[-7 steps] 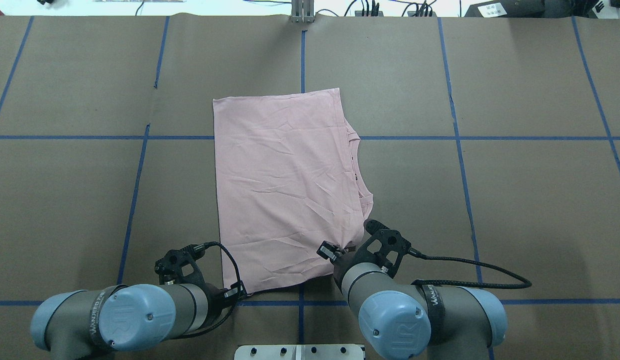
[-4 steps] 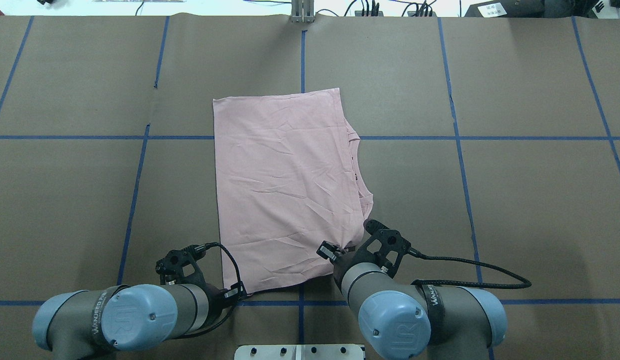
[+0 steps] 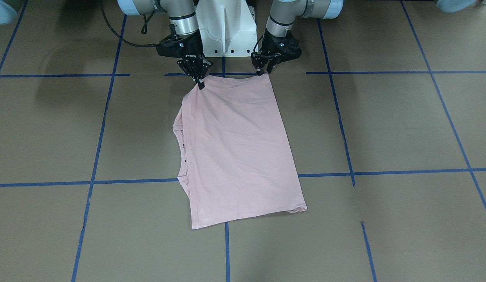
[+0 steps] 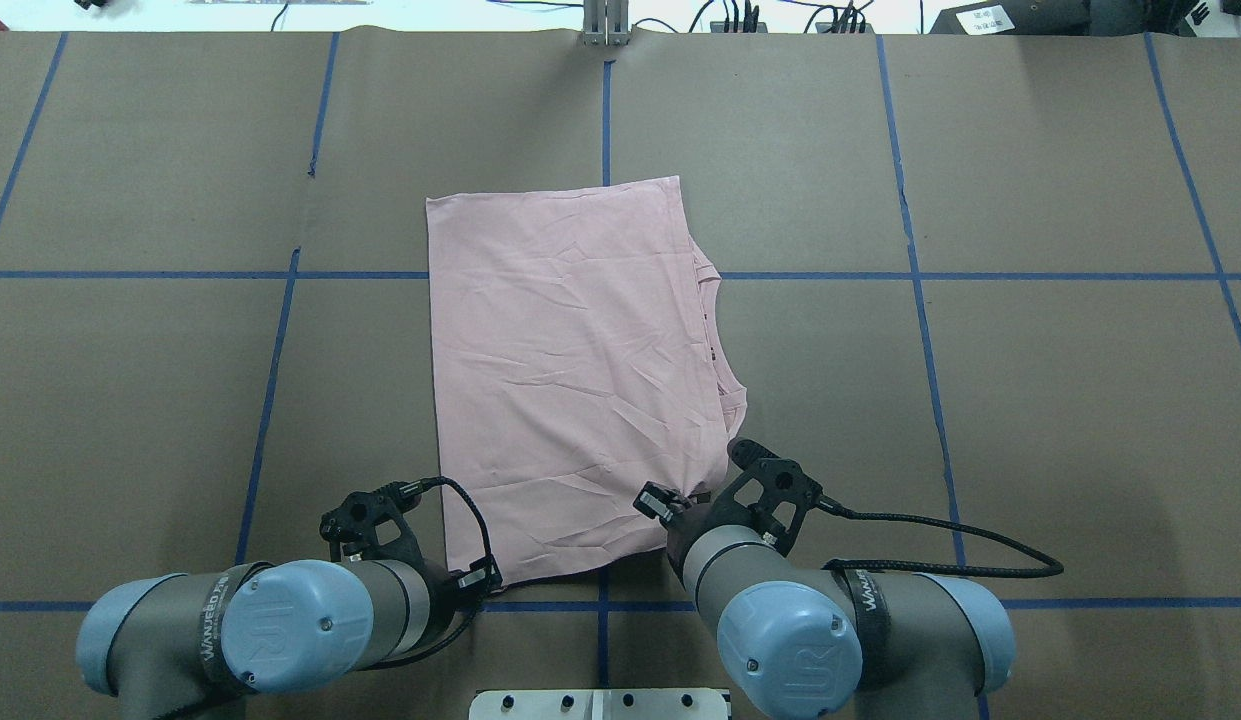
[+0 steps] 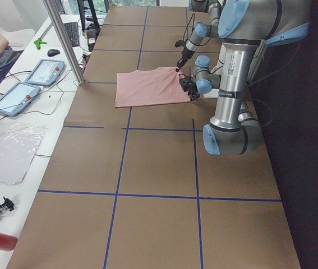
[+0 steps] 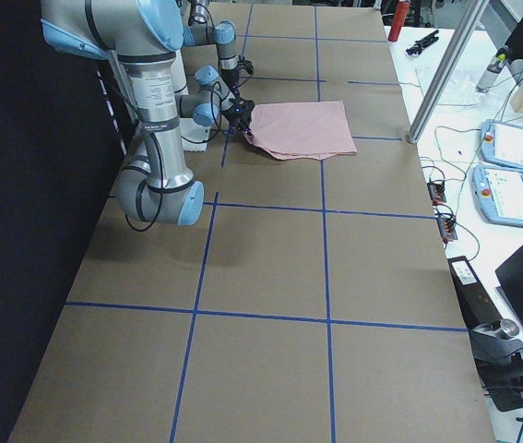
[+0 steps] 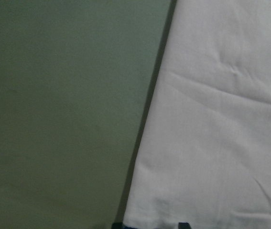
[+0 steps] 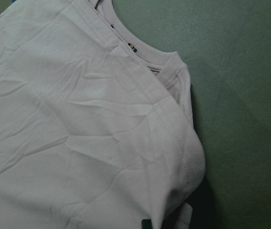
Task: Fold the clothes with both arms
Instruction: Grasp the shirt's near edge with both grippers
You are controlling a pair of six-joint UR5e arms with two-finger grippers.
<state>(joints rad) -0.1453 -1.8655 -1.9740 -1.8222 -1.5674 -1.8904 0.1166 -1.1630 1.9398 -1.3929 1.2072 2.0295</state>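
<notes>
The light pink T-shirt (image 4: 570, 380) lies flat on the table (image 4: 980, 400) as a rough rectangle, plain side up with no print showing. Its neckline (image 4: 715, 330) is towards the robot's right and its hem towards the left. It rests directly on the brown surface, and no bin, tray or basket appears in any view.

Both arms work the edge nearest the robot, one at each corner, probably so that this edge can rise evenly and be carried over to the far edge.

The right tool (image 3: 201, 84) has its fingers pressed together on the shoulder corner, and the cloth there tents up into a small bulge.

The left tool (image 3: 263, 71) sits at the hem corner with its fingers spread. In the wrist view the cloth lies between them, not yet pinched.

I judge that the left tool must grip its corner before any lift, or the near edge will rise lopsided and skew the fold.
</notes>
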